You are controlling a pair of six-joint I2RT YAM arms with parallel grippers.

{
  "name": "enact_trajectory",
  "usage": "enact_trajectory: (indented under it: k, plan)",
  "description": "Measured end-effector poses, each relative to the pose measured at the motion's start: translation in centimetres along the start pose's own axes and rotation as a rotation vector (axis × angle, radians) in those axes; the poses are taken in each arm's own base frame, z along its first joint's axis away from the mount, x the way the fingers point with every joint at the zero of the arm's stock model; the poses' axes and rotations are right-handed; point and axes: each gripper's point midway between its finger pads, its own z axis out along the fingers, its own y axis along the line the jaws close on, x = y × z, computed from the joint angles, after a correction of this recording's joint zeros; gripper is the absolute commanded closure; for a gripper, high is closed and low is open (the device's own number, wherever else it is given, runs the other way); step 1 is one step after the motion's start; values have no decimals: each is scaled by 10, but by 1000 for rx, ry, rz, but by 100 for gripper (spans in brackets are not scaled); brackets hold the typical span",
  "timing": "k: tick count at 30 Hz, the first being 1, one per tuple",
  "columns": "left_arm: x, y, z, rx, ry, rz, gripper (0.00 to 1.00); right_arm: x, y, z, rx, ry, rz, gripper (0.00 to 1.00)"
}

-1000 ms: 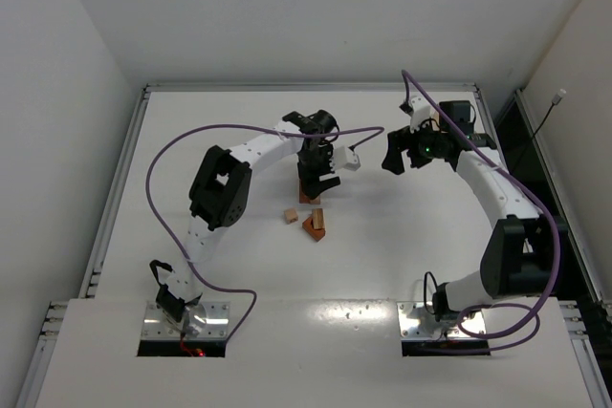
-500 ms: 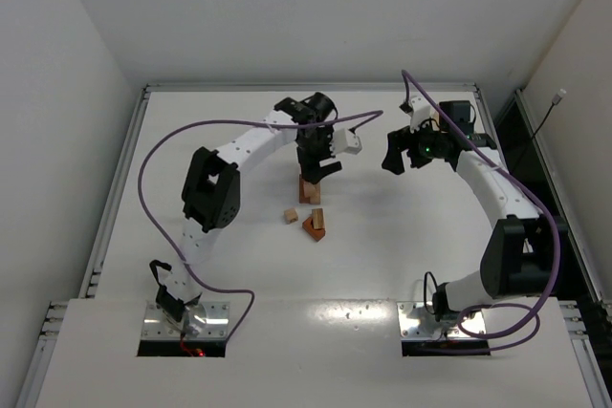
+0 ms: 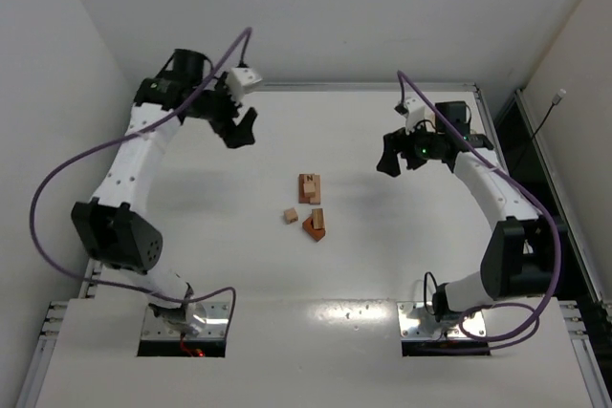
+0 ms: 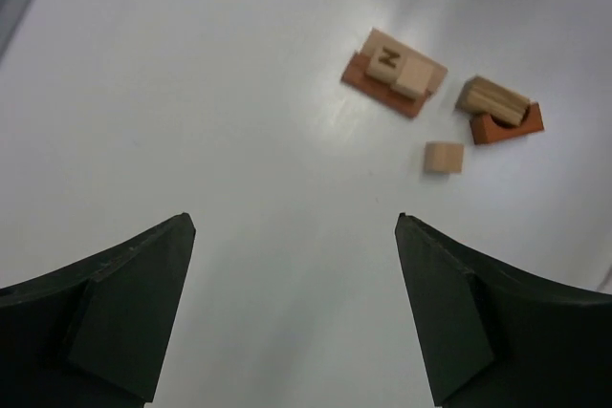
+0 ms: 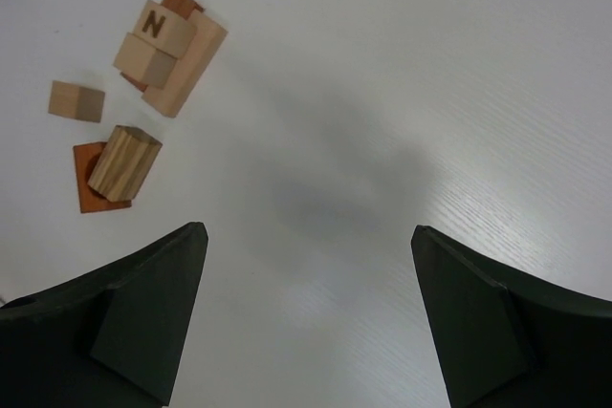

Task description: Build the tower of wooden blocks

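1. The wood blocks lay in three small groups near the middle of the top view, on the white bench (image 3: 191, 255).
2. The stack (image 3: 309, 187) was the uppermost group. It had a flat reddish-orange slab (image 4: 358, 75) at the bottom, a tan block over it, and two small tan cubes side by side on top.
3. One of the top cubes, the N cube (image 5: 153, 21), bore a dark letter N; its neighbour touched it and was plain.
4. A loose tan cube (image 3: 290, 216) sat alone on the bench, below and left of the stack in the top view, touching nothing.
5. Just right of it, a tan bar (image 3: 317, 218) rested on a reddish-orange piece (image 3: 312, 226). The pair stood apart from both the stack and the cube.
6. The left tool (image 3: 237, 126) hung in the upper left of the top view, well apart from the blocks. Its wrist view showed the fingers (image 4: 134, 312) spread wide with only bare bench between them, and the blocks at upper right.
7. The right tool (image 3: 390, 155) hovered at centre right of the top view, near the stack but not touching it. Its fingers (image 5: 478, 322) were spread wide too and held nothing. Its wrist view showed the blocks at upper left.
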Motion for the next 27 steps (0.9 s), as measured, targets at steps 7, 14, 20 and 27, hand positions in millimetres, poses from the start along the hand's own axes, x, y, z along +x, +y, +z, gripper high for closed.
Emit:
enact_trajectory:
  k: [7,14,20,27]
  plan:
    - [119,-46,-16,193,27,-459,0,4,102,29,-210,65,-230,17]
    - [167,-9,-63,136,-181,-854,0,54,216,62,-407,236,-478,32]
    - [191,20,-110,-1,-362,-1012,0,86,243,78,-364,328,-560,41]
    - [206,15,-126,-13,-407,-1094,0,111,237,105,-235,425,-530,53]
